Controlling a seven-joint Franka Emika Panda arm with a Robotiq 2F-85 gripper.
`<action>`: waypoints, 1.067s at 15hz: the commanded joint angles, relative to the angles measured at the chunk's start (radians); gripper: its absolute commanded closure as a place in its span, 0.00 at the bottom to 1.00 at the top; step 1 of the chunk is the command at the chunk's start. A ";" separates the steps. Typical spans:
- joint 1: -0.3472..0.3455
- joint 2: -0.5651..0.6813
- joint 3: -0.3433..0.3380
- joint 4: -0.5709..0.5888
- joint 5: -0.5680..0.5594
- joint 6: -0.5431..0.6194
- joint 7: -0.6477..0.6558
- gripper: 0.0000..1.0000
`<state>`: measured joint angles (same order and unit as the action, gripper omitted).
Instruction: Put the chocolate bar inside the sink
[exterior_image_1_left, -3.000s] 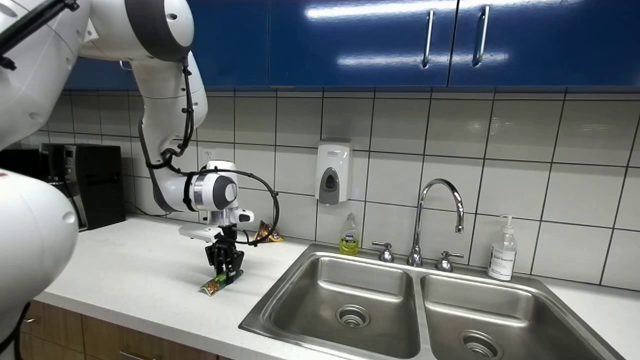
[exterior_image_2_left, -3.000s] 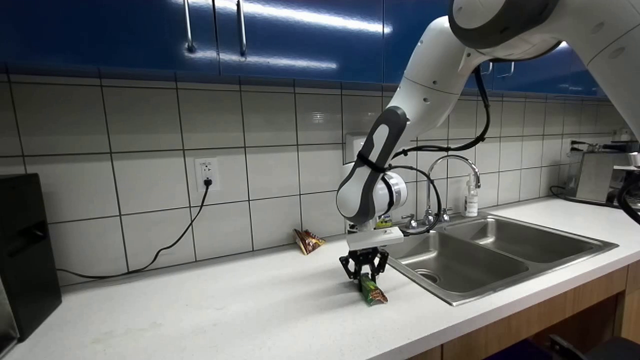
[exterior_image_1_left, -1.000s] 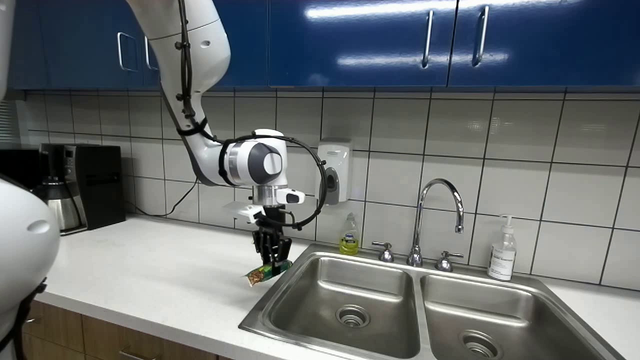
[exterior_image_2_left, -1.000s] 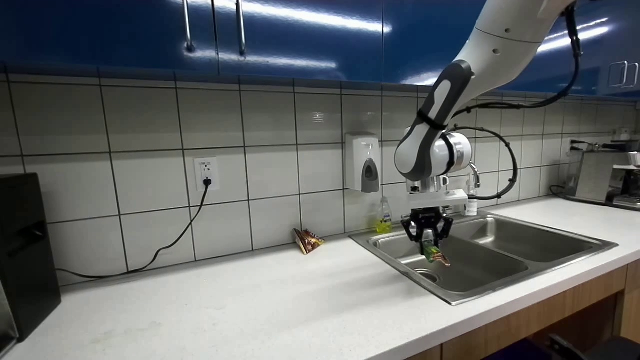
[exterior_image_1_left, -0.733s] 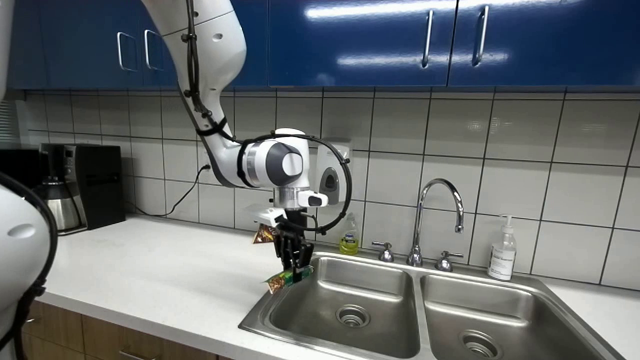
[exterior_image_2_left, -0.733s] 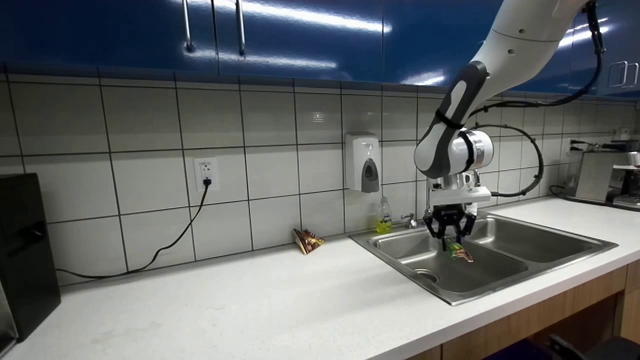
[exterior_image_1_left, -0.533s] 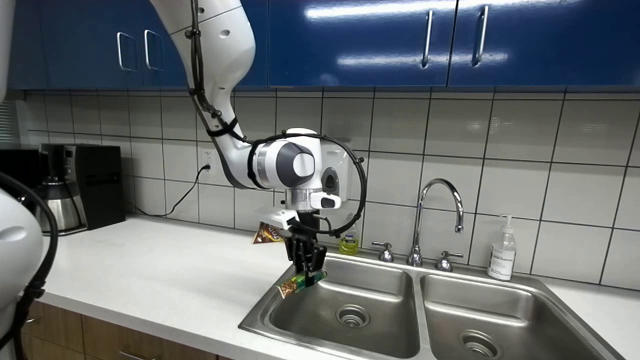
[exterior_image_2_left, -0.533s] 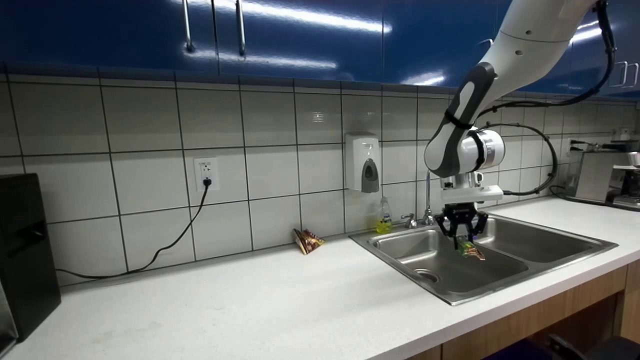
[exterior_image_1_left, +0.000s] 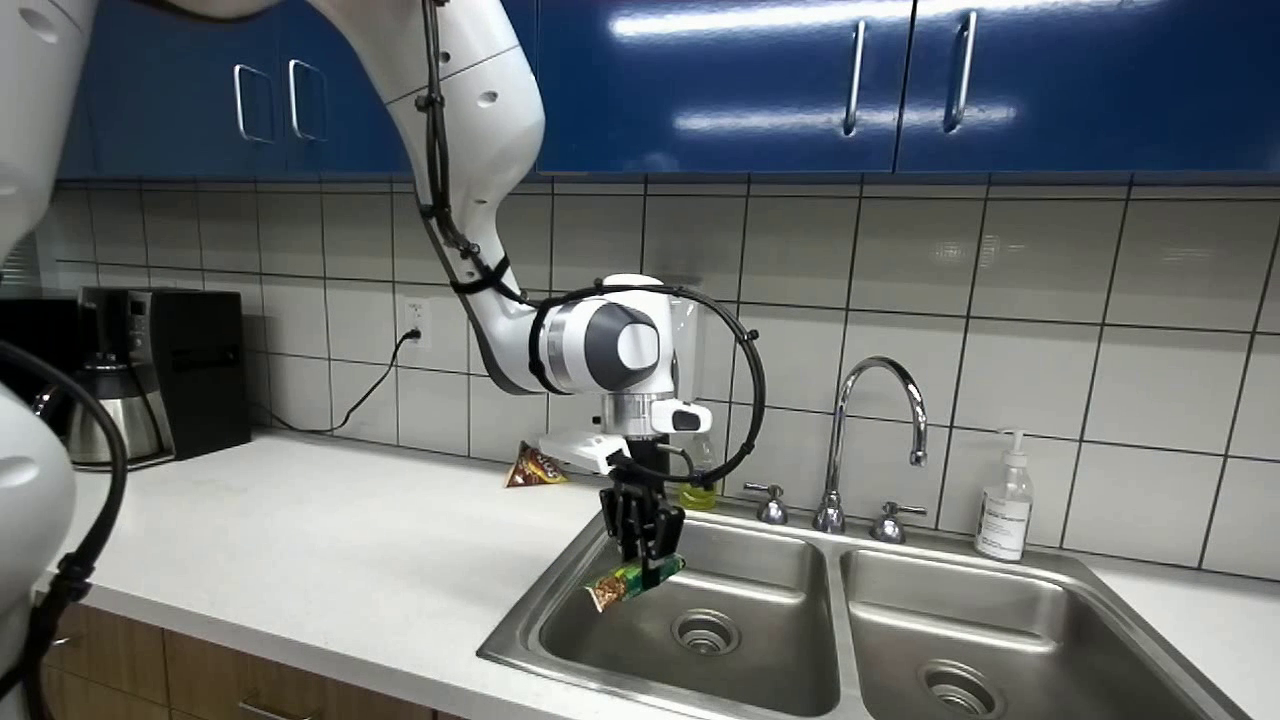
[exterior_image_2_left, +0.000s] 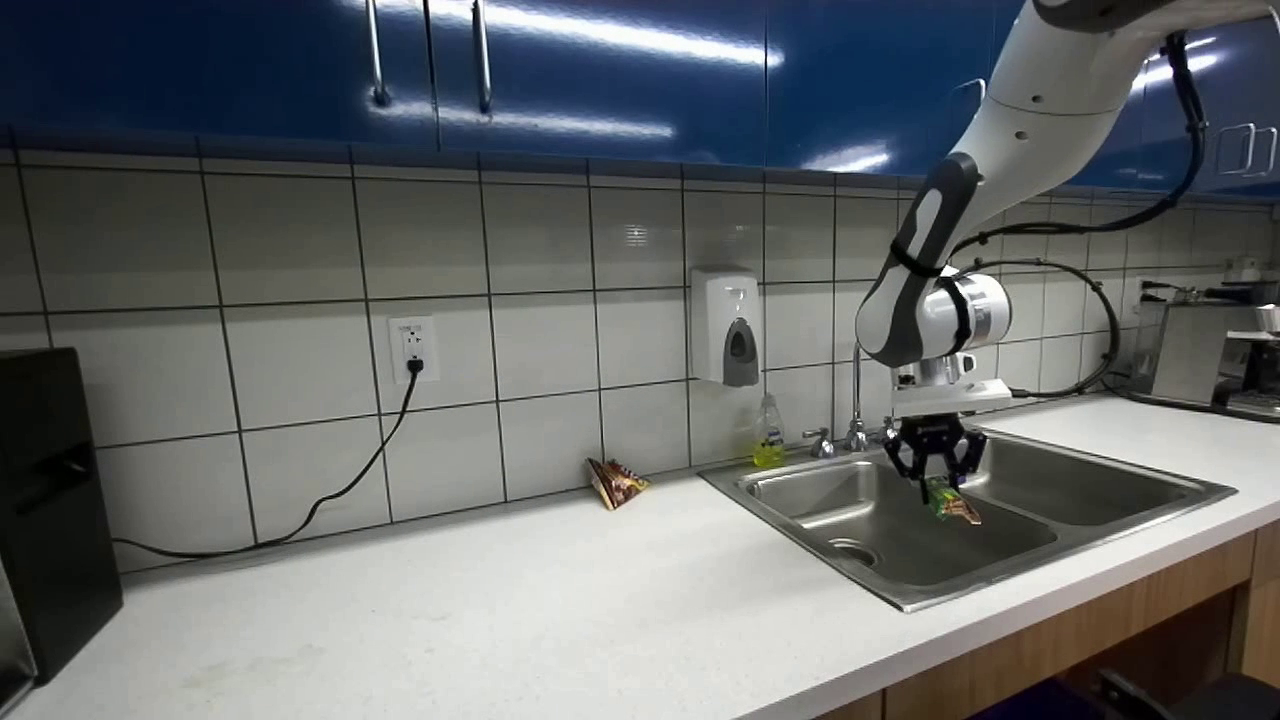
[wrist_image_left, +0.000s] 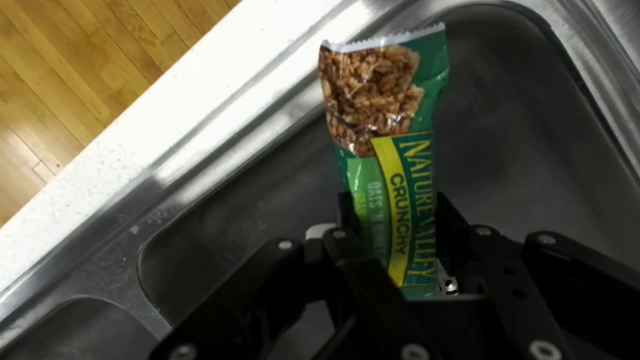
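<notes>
both exterior views face the tiled wall, sharing the sink; the wrist view looks down.

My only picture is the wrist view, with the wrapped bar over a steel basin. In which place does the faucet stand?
Observer: In an exterior view, the chrome faucet stands at the back of the sink, to the picture's right of the end effector.
Operator: Does the bar touch the sink's bottom?
Observer: No. Both exterior views show it held in the air, clear of the bottom.
Operator: And is anything else lying near, outside my view?
Observer: Yes. In both exterior views, a reddish-brown packet sits on the counter, near the tiled wall.
</notes>
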<state>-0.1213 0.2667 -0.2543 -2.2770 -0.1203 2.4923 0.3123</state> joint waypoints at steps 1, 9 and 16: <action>-0.014 0.098 0.002 0.115 0.001 -0.036 -0.027 0.85; 0.008 0.217 -0.008 0.254 -0.010 -0.067 -0.013 0.85; 0.007 0.217 -0.005 0.235 0.002 -0.034 -0.003 0.60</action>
<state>-0.1160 0.4823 -0.2572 -2.0446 -0.1202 2.4607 0.3114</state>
